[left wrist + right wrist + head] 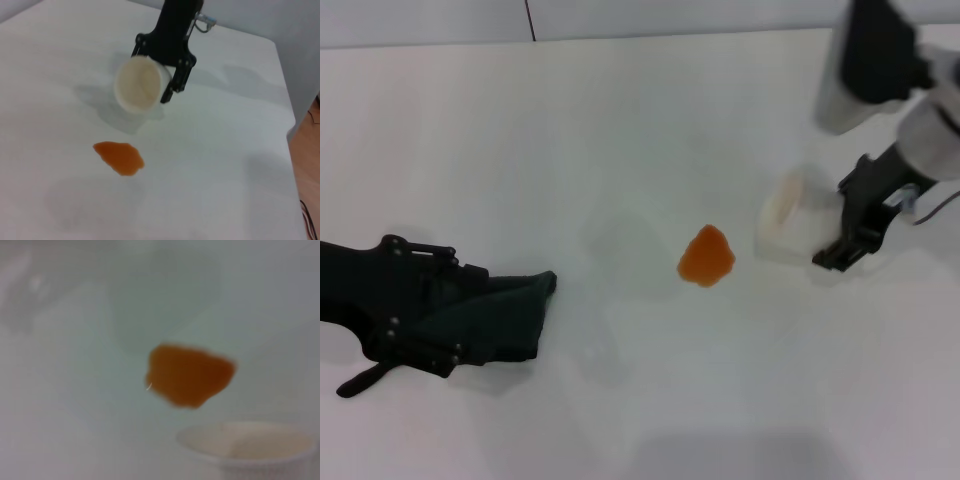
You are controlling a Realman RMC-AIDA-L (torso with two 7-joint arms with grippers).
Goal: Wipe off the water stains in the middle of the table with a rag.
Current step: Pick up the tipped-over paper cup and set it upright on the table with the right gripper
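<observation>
Orange water stains (pixel 706 256) sit mid-table (pixel 620 120); right gripper (pixel 825 235), at their 3 o'clock, is closing on a tipped white cup (pixel 790 228); left gripper (pixel 470 320), at their 9 o'clock, is over the rag (pixel 505 315), grip unclear.

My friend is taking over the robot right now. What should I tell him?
Right hand: closing on the white cup, tipped on its side beside the orange spill.
Left hand: over the dark rag at the table's left side; grip unclear.
Done: nothing wiped, spill untouched.
Left: bring the rag over and wipe the spill.
</observation>
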